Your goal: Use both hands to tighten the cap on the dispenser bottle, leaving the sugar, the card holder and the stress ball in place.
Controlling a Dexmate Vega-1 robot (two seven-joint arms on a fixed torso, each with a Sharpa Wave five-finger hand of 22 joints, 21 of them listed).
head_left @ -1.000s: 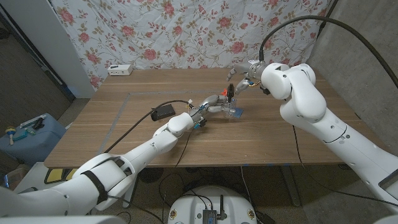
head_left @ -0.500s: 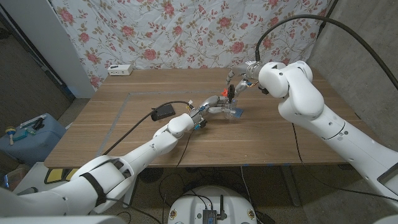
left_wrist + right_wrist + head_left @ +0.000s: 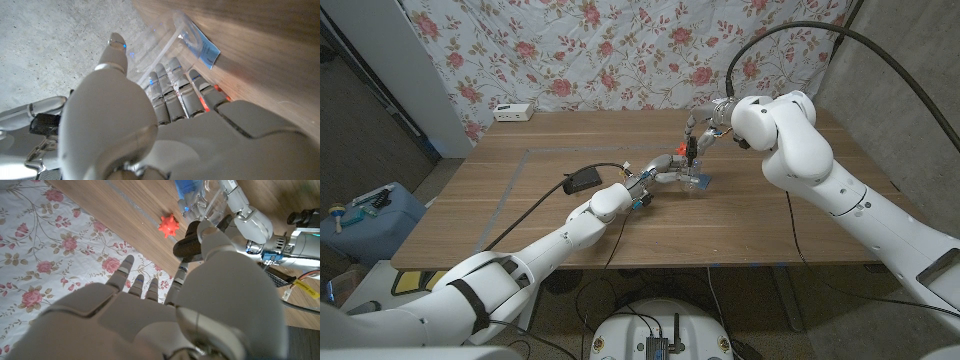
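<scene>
The clear dispenser bottle [image 3: 691,177] is being held upright on the counter [image 3: 520,200], wrapped by the fingers [image 3: 176,90] of the left hand [image 3: 660,170]. Its black cap [image 3: 191,243] is being pinched from above by the fingers [image 3: 212,230] of the right hand [image 3: 705,125]. The bottle's long axis is running vertically, straight below those fingertips, so the right hand is judged nearer for twisting. A red stress ball [image 3: 169,225] is lying just beyond

No legible text, brand or number anywhere; print on the bottle's blue label [image 3: 204,49] too blurred.
</scene>
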